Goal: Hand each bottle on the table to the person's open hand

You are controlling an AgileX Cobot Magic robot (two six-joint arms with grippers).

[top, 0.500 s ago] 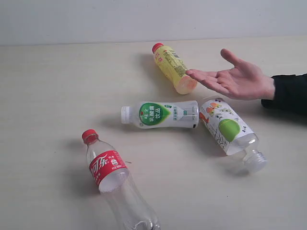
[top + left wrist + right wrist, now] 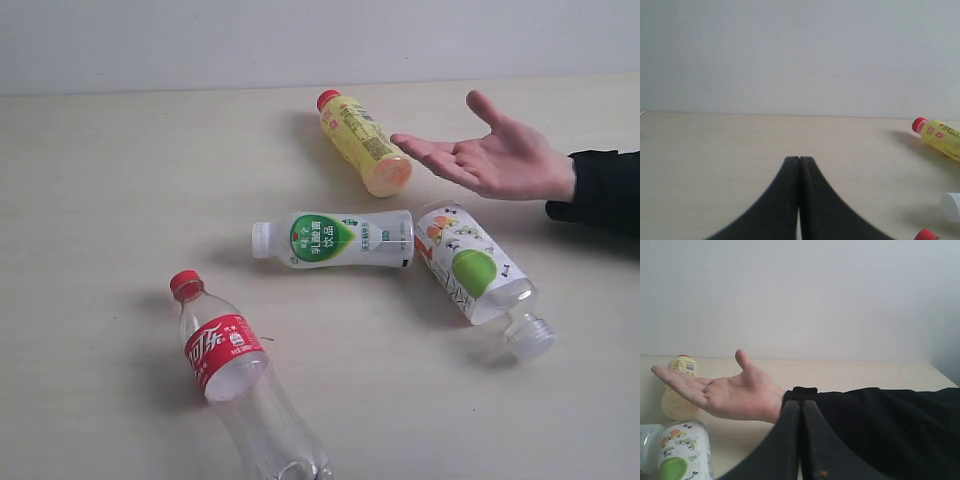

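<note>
Waiting, it seems, with nothing yet picked up: left gripper (image 2: 799, 161) pressed shut on nothing, right gripper (image 2: 801, 404) likewise closed and empty, neither visible in the exterior view. Lying on their sides on the table (image 2: 120, 180), all four: yellow bottle (image 2: 362, 143) farthest back, base just beside the fingertips of the open hand (image 2: 495, 158); white bottle (image 2: 335, 239) in the middle, base touching or nearly touching the fruit-printed bottle (image 2: 475, 275); red-label bottle (image 2: 235, 375) nearest, well apart from the rest, cut off by the lower edge of the exterior view. Held palm-up at the right, seemingly clear of the surface, presumably to receive. Plenty of bare room left and behind; tight only between white and fruit-printed bottles, so probably easier to start elsewhere. Likely to roll if nudged sideways.
</note>
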